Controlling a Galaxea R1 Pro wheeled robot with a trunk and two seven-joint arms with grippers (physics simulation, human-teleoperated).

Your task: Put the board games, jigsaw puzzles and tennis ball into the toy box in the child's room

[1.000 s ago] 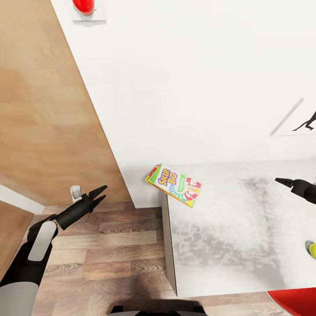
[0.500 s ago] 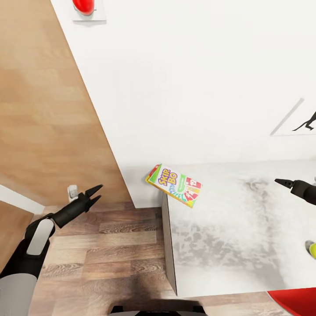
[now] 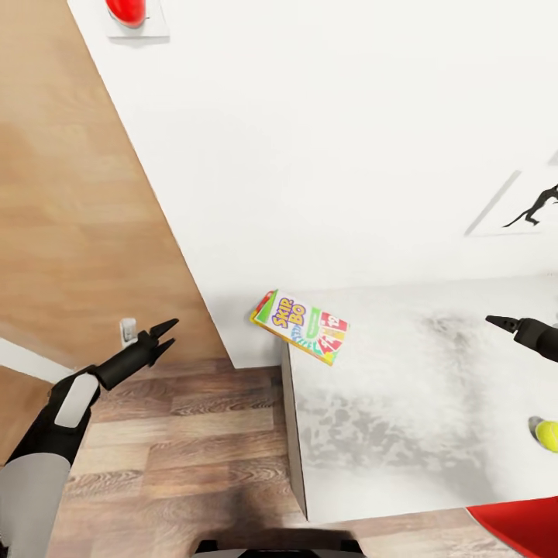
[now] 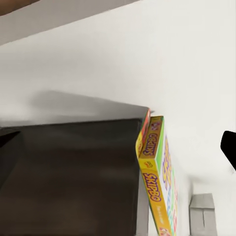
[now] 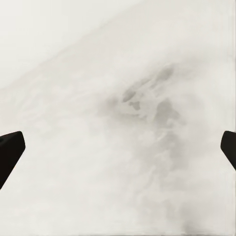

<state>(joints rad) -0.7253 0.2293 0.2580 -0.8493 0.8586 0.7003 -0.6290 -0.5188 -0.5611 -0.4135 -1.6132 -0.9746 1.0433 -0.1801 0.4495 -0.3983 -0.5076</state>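
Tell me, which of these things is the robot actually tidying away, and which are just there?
Part of the job:
- flat white, green and red "Skip-Bo" cardboard game box, overhanging the table's corner
- small yellow-green tennis ball
- white-topped table they lie on

Just there:
- round red wall button
- black dinosaur wall picture
- red curved object

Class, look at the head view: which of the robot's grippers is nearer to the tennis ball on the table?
Right. The right gripper hovers over the table, just beyond the tennis ball. The left gripper is off the table's far end, above the wooden floor.
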